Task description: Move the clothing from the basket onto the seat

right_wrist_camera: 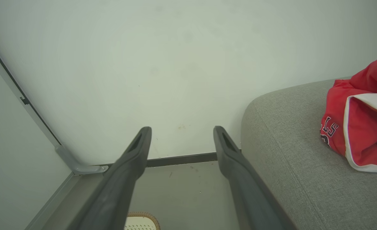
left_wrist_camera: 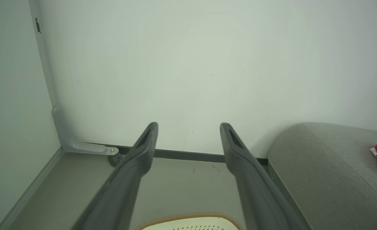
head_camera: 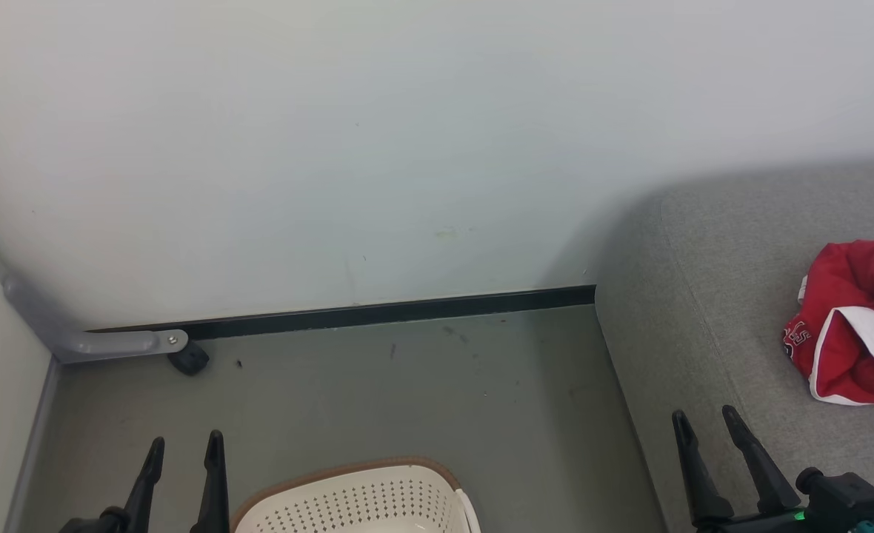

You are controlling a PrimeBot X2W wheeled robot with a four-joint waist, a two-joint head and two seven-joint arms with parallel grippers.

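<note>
- My left end effector, at the lower left of the head view, has its fingers spread wide and pinches nothing. It hangs just left of the basket.
- My right end effector, at the lower right, is likewise spread and empty and overlaps the seat's edge in the frame. I read both as still moving.
- The basket stands on the floor at bottom centre, between the arms, where I judge either could reach in. Its inside is mostly cut off, so I cannot tell what remains.
- The clothing, a crumpled red heap with white trim, lies on the seat at the right edge, well apart from the basket. That piece looks delivered.
</note>
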